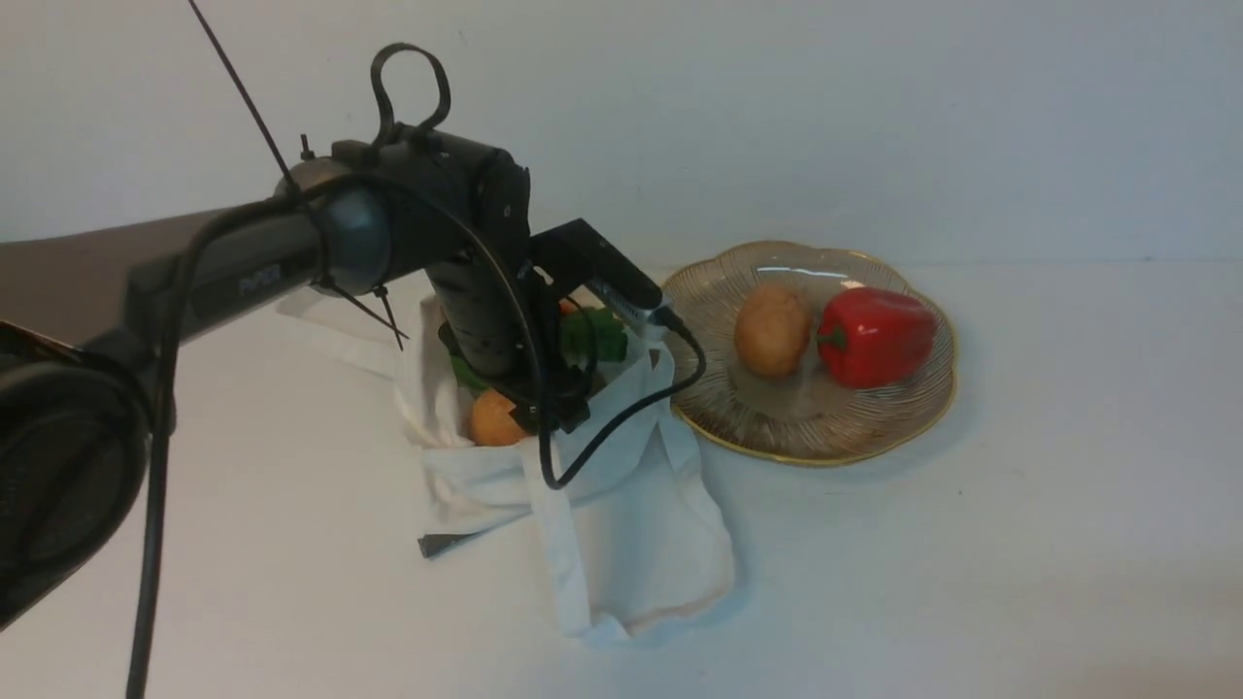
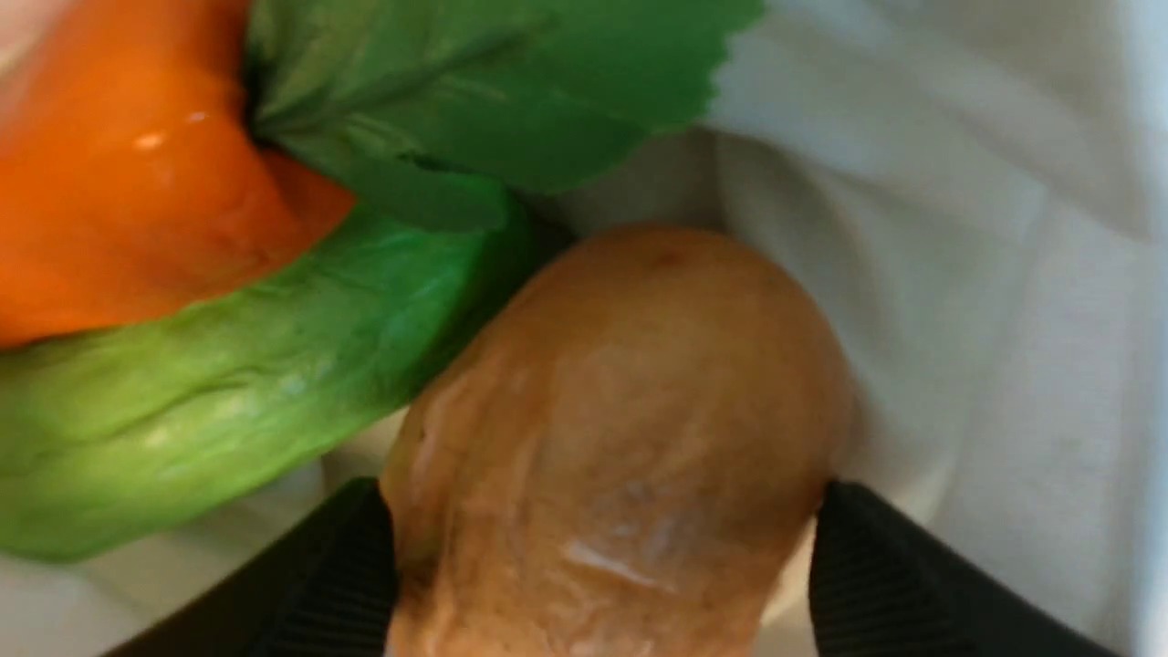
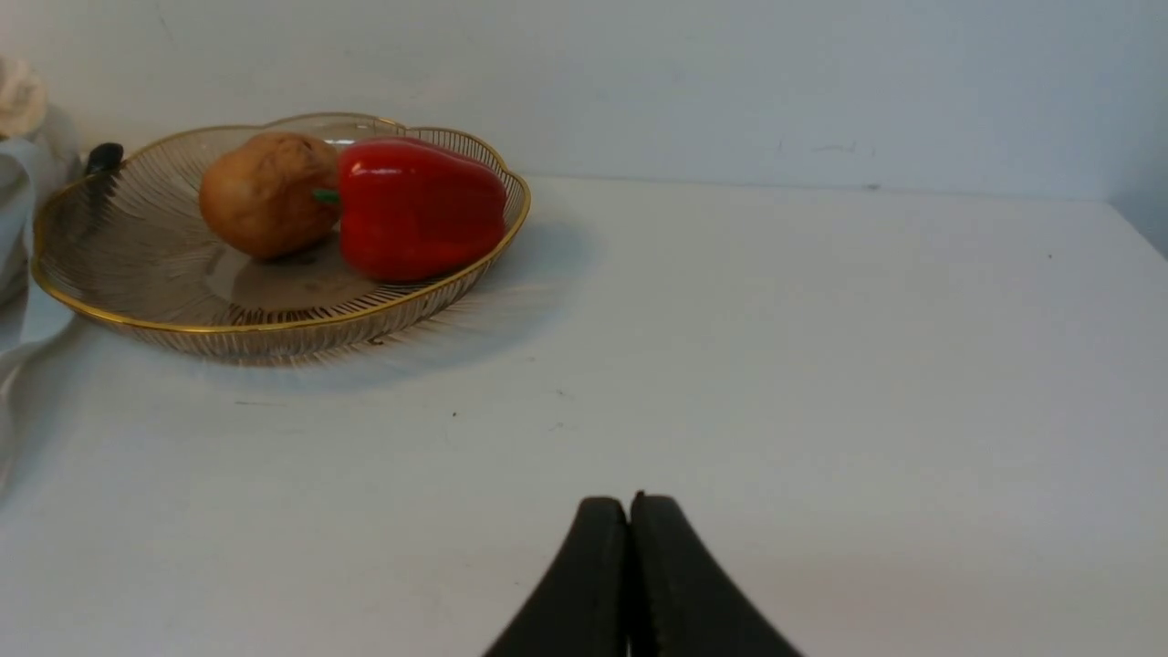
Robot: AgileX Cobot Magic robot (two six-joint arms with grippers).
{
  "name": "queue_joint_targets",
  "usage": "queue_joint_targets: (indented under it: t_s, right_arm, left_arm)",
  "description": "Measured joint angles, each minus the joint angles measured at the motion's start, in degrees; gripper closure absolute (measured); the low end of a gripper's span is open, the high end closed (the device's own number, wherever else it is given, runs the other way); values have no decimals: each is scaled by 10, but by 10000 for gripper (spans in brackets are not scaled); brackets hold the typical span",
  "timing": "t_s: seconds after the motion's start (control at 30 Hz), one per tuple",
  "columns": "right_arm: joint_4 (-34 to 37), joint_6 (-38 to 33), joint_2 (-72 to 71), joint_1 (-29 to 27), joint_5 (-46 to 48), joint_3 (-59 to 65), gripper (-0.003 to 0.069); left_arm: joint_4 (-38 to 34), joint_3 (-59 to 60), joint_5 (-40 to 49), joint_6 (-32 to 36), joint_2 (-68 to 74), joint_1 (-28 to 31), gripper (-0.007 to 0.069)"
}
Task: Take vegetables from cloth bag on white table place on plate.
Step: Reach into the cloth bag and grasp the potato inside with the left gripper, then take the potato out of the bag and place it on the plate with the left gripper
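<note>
Now, left hand (image 2: 598, 502): down in the bag (image 1: 631, 524), fingers (image 2: 338, 575) spread wide.
Potato (image 2: 630, 383): inside the bag, between the two fingers, its sides right at them; if they press it, I cannot tell.
Carrot (image 2: 119, 182) and cucumber (image 2: 210, 401): in the bag too, just beside the potato, past the fingertips.
Right hand (image 3: 630, 502): closed, empty, low over the counter (image 3: 821, 365).
Plate (image 1: 777, 427): on the counter beside the bag, with a pepper (image 1: 874, 335) and a round potato (image 1: 772, 330).

Lab-like robot test bench, plain white table (image 1: 1020, 544), bare pale wall (image 1: 874, 97)
</note>
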Motion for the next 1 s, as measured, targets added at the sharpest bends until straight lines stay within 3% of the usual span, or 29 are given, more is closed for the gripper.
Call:
queue_joint_targets:
  t_s: [0.2,0.67,0.83,1.0]
  right_arm:
    - [0,0,0,0,0,0,673]
    - [0,0,0,0,0,0,673]
    - [0,0,0,0,0,0,673]
    - [0,0,0,0,0,0,673]
  left_arm:
    - [0,-1,-2,0,3,0,164]
    - [3,1,22,-4,-131,0,165]
    - [-117,1,-29,-63,-153,-8,165]
    - [-220,1,-89,-71,-116,-45,165]
